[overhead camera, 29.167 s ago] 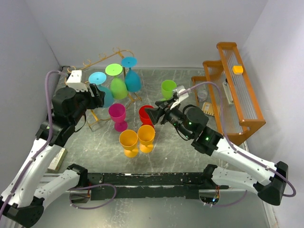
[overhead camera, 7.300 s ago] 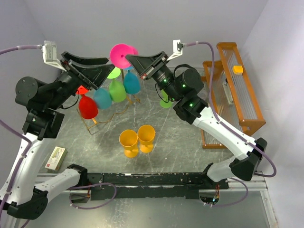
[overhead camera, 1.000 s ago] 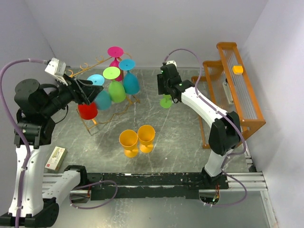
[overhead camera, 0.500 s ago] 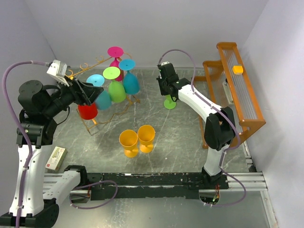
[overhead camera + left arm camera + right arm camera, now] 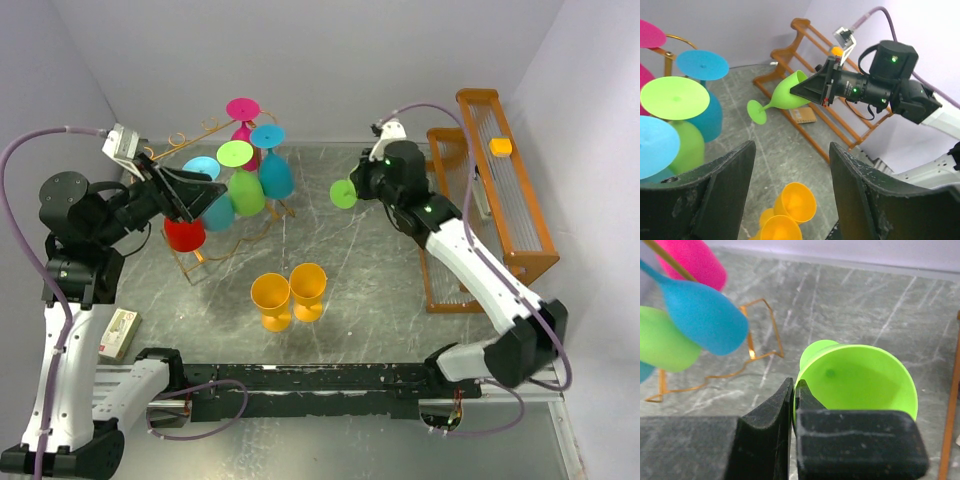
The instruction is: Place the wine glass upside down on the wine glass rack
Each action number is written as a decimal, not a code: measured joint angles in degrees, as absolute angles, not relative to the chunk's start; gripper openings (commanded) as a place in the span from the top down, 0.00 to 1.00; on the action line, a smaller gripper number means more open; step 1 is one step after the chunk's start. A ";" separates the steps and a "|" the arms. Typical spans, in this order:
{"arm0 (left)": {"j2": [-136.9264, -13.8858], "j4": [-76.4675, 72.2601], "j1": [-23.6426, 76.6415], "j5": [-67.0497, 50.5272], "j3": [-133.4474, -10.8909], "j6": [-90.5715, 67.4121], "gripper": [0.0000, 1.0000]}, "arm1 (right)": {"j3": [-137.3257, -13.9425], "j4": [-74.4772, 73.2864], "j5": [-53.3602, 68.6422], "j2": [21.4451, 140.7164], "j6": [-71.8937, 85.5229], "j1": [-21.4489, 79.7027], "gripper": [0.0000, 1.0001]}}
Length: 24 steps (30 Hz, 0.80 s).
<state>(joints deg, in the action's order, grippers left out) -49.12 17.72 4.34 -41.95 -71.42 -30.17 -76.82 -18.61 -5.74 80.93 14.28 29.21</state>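
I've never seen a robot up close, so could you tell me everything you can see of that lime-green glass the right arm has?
The lime-green plastic-looking wine glass is opaque, with a flared bowl, a short stem and a round flat foot. Its bowl looks empty. It is held in the air, tipped almost sideways, with the foot pointing away from the arm. Only the right hand touches it, its two black fingers pinching the bowl's rim.

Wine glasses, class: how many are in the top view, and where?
8. Five hang upside down on the wine glass rack: magenta, teal, green, light blue and red. Two orange stand on the table. The right gripper holds a lime one. None seems hidden.
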 measured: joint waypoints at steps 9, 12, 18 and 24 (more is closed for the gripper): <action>-49.78 5.89 4.34 -44.64 -65.87 -42.92 0.26 | -61.91 -2.26 -1.43 63.75 23.20 29.21 1.00; -50.00 -1.15 4.49 -44.86 -62.52 -49.01 0.27 | -59.31 3.05 -0.32 60.49 26.02 29.21 1.00; -54.98 -11.79 10.24 -42.28 -58.59 -58.41 0.26 | -54.28 13.93 1.87 56.03 32.01 29.21 1.00; -61.78 -13.13 25.45 -33.10 -60.47 -59.48 0.25 | -51.20 21.50 3.09 54.15 37.23 29.21 1.00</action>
